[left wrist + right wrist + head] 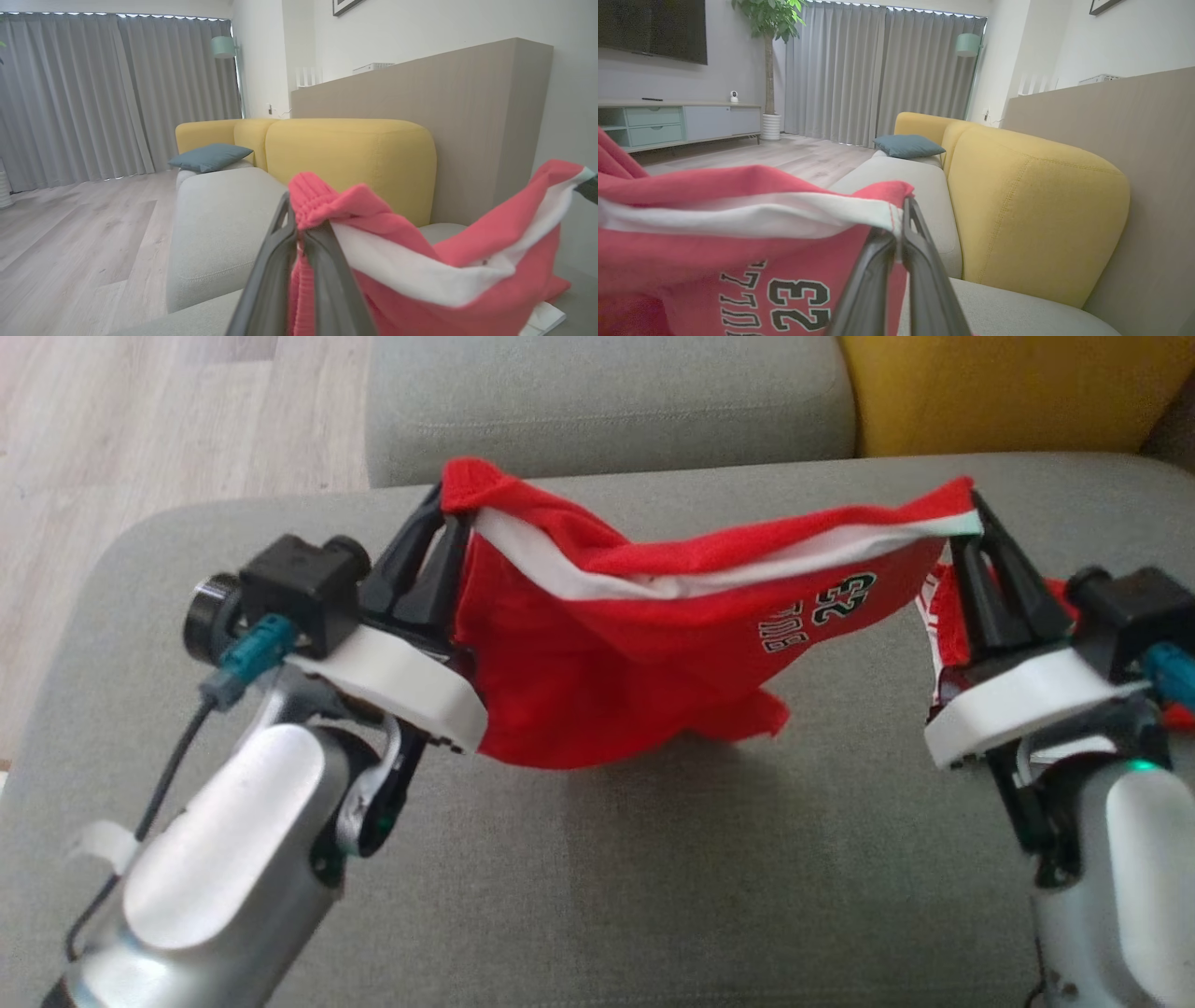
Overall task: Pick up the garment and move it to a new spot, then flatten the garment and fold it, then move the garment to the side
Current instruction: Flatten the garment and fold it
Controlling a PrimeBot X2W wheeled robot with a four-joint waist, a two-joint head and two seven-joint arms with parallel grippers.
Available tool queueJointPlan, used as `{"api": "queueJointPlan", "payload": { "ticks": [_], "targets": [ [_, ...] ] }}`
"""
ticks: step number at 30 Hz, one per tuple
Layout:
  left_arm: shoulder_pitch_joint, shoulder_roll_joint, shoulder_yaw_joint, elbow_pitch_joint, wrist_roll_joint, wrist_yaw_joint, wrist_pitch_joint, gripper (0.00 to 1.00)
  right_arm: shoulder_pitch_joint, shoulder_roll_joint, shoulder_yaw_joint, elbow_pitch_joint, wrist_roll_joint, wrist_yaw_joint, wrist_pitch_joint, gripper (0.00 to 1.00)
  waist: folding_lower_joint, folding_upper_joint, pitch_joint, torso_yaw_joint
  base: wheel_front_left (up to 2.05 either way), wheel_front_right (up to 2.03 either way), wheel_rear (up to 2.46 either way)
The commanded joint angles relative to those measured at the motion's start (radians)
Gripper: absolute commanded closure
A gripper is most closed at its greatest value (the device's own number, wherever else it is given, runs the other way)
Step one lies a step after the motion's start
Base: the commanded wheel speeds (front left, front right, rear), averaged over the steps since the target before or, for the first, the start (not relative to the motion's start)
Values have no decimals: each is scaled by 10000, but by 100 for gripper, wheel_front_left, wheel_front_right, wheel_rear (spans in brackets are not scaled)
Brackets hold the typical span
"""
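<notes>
Left gripper (450, 518) and right gripper (976, 518) clenched on corners of garment (597, 663) (middle sagging); risk of slippage if pulled taut.

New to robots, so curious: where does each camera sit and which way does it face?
Head view: on the head, looking down at the grey seat; left claw and right claw grip the red garment.
Left wrist view: on the left wrist, facing the yellow backrest past the left claw.
Right wrist view: right wrist, facing likewise past right claw.
Wrist views share the blue cushion.
</notes>
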Motion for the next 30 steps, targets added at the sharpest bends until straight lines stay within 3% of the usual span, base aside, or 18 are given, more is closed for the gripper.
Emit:
{"api": "queueJointPlan", "payload": {
  "ticks": [1, 6, 12, 13, 17, 21, 24, 30],
  "targets": [
    [-822, 422, 603, -426, -35, 62, 161, 100, -789, -154, 259, -446, 87, 19, 224, 100, 0, -1, 146, 40, 0, 0, 0],
    [-1985, 565, 792, 4, -313, -431, 808, 100, -2399, -479, 604, 169, 622, 19, 862, 100, 0, -1, 931, 54, 0, 0, 0],
    [-4610, 454, 1280, 2312, -606, -1371, 997, 100, -6031, -852, 1146, 2795, 1012, 19, 611, 100, 0, -1, 2504, -61, 0, 0, 0],
    [-4610, 454, 1280, 2312, -606, -1371, 997, 100, -6031, -852, 1146, 2795, 1012, 19, 611, 100, 0, -1, 2504, -61, 0, 0, 0],
    [-6733, 276, 1657, 4328, -414, -1706, 441, 100, -8940, -678, 1060, 5177, 783, 19, -512, 100, 0, -1, 3548, -113, 0, 0, 0],
    [-8268, -49, 2006, 6123, -309, -1824, -636, 100, -10993, -158, 317, 7491, 281, 19, -1976, 100, 0, -1, 4267, -88, 0, 0, 0],
    [-8804, -365, 2164, 7175, -314, -1879, -1453, 100, -11707, 123, -79, 8877, -122, 19, -2954, 100, 0, -1, 4657, -1, 0, 0, 0],
    [-8485, -1157, 1950, 8436, -189, -2583, -1989, 100, -11612, 332, -325, 11171, -604, 19, -4069, 100, 0, -1, 5224, 352, 0, 0, 0]
  ]
}}
